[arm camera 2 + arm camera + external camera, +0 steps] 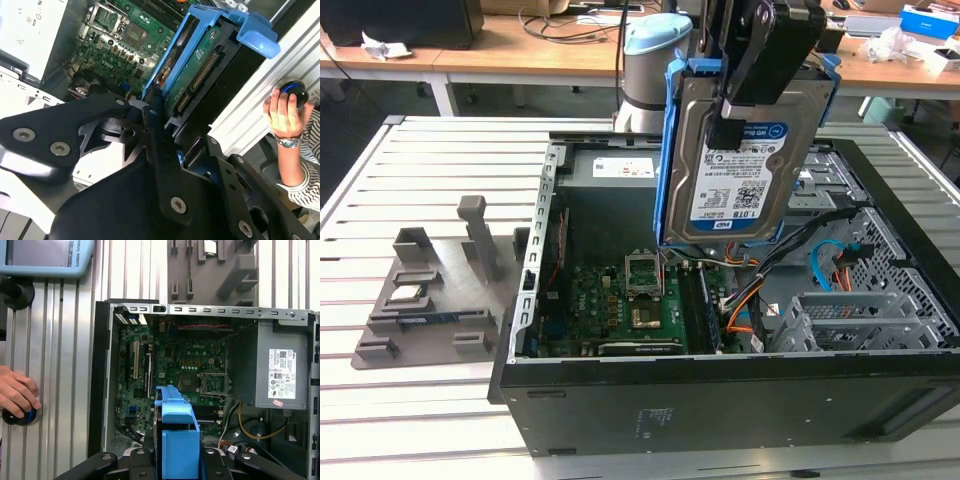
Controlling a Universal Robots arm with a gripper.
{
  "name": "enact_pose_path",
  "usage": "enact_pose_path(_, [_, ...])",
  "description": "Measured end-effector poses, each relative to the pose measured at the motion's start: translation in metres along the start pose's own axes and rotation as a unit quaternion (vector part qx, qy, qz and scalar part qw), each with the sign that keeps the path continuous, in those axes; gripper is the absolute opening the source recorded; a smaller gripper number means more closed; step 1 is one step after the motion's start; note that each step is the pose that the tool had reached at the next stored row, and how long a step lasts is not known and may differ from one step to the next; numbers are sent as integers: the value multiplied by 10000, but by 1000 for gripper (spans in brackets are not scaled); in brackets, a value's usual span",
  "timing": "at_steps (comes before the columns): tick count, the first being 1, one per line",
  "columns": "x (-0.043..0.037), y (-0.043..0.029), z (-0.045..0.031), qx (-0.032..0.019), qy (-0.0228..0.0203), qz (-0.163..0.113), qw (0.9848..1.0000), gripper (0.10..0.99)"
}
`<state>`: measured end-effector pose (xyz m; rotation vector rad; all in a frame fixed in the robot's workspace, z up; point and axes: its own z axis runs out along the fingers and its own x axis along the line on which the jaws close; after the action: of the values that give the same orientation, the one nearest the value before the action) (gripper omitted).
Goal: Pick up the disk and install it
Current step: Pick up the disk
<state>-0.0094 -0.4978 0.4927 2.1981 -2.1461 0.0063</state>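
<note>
Above the open computer case (720,410), your gripper (732,115) holds the disk (740,175) on edge, lifted clear of the chassis floor.

Disk: flat silver metal slab. Its blue-and-white label faces the exterior camera, and blue plastic rails (670,150) wrap its long edges. The second wrist view shows its other face, a green circuit board (197,70).

Gripper: matte black, angular, bolted plates. You have its fingers closed down to the disk's thickness, clamping the upper end. One finger (725,125) lies across the labelled face.

Case: black sheet-metal tower lying on its side, lid off. Inside you see a green motherboard (620,305) with a bare square socket (645,272) and orange cables (745,305). A perforated grey drive cage (855,320) sits toward the exterior view's right.

Surface: ribbed, slatted aluminium table (410,420). A grey moulded fixture (430,315) sits beside the case on the exterior view's left, with a small square silver chip (408,293) in it. A hand (281,112) with a wristwatch and striped sleeve rests on a round blue-ringed knob (295,92) at the table edge.

Room: wooden desks (520,55) behind, strewn with cables and boxes.
</note>
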Motion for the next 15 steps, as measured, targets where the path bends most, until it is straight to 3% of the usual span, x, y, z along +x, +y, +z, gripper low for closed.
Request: enact_pose_path(15, [214, 4, 25, 0, 0, 0, 10000, 365])
